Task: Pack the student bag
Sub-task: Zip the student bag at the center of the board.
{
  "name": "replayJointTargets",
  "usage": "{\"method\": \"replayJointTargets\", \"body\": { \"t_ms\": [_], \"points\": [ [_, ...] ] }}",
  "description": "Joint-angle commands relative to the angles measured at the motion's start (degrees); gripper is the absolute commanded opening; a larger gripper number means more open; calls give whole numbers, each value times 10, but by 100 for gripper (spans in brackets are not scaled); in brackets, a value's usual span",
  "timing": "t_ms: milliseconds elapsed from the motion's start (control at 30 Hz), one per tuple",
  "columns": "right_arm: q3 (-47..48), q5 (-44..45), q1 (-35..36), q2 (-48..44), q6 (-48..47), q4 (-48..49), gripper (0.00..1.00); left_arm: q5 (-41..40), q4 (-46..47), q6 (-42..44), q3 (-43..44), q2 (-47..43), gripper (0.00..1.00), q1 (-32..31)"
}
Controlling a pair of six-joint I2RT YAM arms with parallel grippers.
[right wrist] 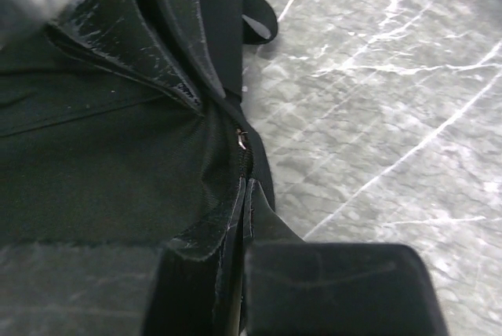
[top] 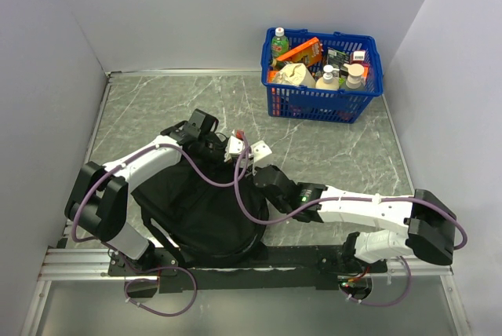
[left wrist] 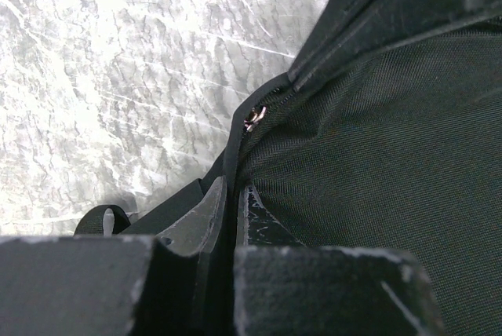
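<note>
- The student bag [top: 196, 210] lies at 6 o'clock on the marble table [top: 149, 108], between the 2 arms.
- The left gripper [left wrist: 233, 195] is pinched tight on the bag's edge seam, at its 1 o'clock side.
- The right gripper [right wrist: 245, 191] is clamped on the bag's fabric at its 2 o'clock side.
- The blue basket [top: 314, 104] stands at 1 o'clock, well apart.

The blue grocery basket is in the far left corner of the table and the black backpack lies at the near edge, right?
Not quite. The top view shows the basket in the far right corner of the table, not the left. The backpack does lie at the near edge.
</note>
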Motion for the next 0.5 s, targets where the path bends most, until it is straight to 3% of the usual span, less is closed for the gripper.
{"method": "replayJointTargets", "body": {
  "t_ms": [0, 267, 467],
  "points": [
    [-16, -46, -15, 5, 15, 14, 0, 40, 0, -20, 0, -26, 1, -12],
    [-52, -43, -62, -80, 29, -7, 0, 38, 2, -19, -2, -27, 1, -13],
    [-77, -154, -141, -131, 63, -1, 0, 38, 0, -15, -2, -26, 1, -14]
  ]
}}
